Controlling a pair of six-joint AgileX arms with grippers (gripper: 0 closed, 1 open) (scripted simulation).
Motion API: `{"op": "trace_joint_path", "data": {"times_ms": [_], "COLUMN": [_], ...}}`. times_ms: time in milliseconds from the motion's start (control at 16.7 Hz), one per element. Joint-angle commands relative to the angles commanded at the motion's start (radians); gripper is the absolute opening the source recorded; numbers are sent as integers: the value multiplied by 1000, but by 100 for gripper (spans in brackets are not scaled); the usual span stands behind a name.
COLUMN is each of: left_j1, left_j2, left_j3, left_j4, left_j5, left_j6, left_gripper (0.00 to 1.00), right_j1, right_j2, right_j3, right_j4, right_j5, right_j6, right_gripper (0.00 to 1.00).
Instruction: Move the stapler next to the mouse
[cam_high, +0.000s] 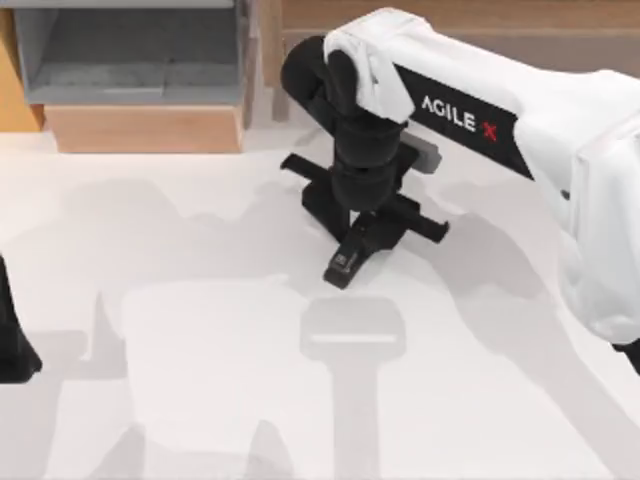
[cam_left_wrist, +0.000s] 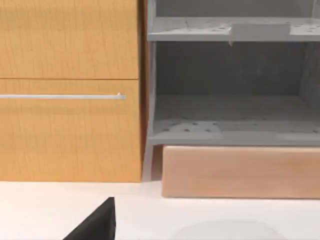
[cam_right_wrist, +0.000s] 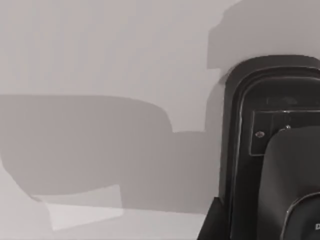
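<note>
Fingers of the right tool (cam_high: 372, 222), matte black and blocky, point straight down at the white tabletop (cam_high: 200, 380) around the stapler (cam_high: 348, 262), below a black ribbed wrist and a glossy white arm shell lettered AGILE X. Whether they press on it I cannot tell. The stapler is a slim black bar with a tiny pale label on its top, aslant directly beneath the tool, one end poking out toward the near edge. In the right wrist view the stapler (cam_right_wrist: 260, 145) appears close up as a rounded black body with a raised rim and a small square plate, seen against the smooth white surface with its soft grey shadows.

Just behind the tool, partly covered by the arm, a grey angular thing (cam_high: 427, 155) shows; I cannot tell what it is.

Farther back and to the left stand a grey open shelf unit (cam_high: 130, 50) with speckled boards, a pale wooden block (cam_high: 145, 128) under it and an orange wood-grain cabinet (cam_left_wrist: 70, 90) with a thin metal handle.

The left tool (cam_high: 12, 340) is parked at the tabletop's left edge, a dark wedge (cam_left_wrist: 97, 222) in its own wrist view.
</note>
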Motion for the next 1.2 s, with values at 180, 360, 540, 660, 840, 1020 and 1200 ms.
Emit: {"op": "trace_joint_path", "data": {"times_ms": [180,360,540,660,840,1020,1200], "left_j1": [0,0,0,0,0,0,0], "left_j2": [0,0,0,0,0,0,0], "left_j3": [0,0,0,0,0,0,0], "left_j4": [0,0,0,0,0,0,0], "left_j5": [0,0,0,0,0,0,0], "left_j6": [0,0,0,0,0,0,0], "left_gripper": [100,100,100,100,100,100,100], "right_j1": [1,-1,-1,-1,-10,-38,-79], "right_j2": [2,-1,-2,-2,-54,-169,-326], "right_j3": [50,106,113,110,45,-117,-364], "right_j4": [-50,-107,-114,-111,-88,-32,45], "right_j5": [0,0,0,0,-1,-1,-1], "right_j6": [1,0,0,0,-47,-146,-280], "right_gripper": [0,0,0,0,0,0,0]}}
